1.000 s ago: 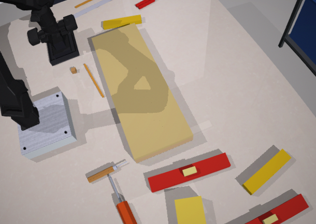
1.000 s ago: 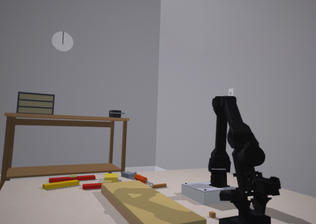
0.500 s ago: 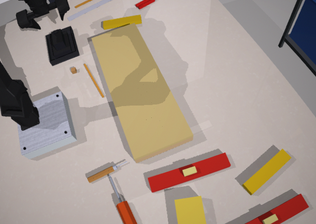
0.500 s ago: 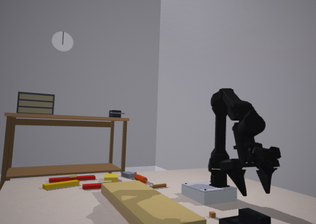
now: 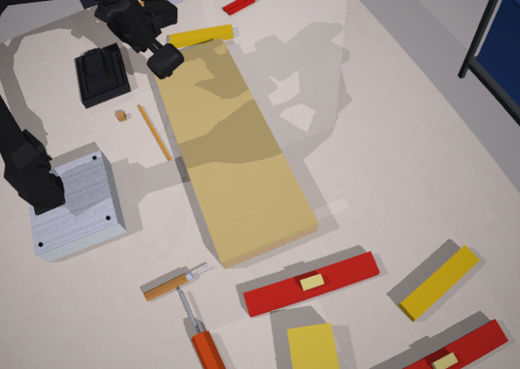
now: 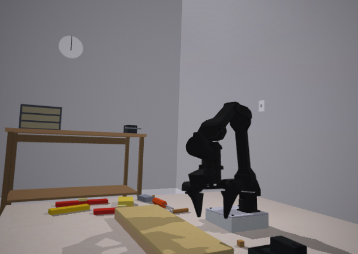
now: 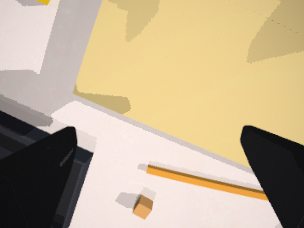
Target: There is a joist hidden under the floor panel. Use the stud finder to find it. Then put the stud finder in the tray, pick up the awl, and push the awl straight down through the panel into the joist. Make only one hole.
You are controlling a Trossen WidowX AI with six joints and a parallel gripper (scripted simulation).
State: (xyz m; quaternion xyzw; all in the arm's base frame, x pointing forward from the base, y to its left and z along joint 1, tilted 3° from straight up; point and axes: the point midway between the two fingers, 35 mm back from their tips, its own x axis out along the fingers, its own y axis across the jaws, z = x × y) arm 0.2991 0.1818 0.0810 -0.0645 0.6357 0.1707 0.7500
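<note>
The tan floor panel (image 5: 239, 192) (image 6: 163, 230) (image 7: 185, 65) lies flat, with tiny dark specks on its top. The black tray (image 5: 106, 100) stands beside the panel's far end; the dark stud finder (image 5: 97, 67) (image 6: 287, 244) sits inside it. The awl (image 5: 166, 287) (image 6: 180, 210), with a wooden handle and thin metal tip, lies past the panel's near end in the top view. My gripper (image 5: 135, 34) (image 6: 212, 216) (image 7: 161, 134) is wide open and empty, raised near the panel's edge beside the tray. The joist is hidden.
A thin orange stick (image 5: 154, 133) (image 7: 205, 182) and a small wooden cube (image 5: 121, 115) (image 6: 240, 243) (image 7: 143, 206) lie between the panel and the metal base block (image 5: 81, 187). An orange-handled screwdriver (image 5: 207, 349) points at the awl. A red level (image 5: 277, 295) lies off the panel's near end.
</note>
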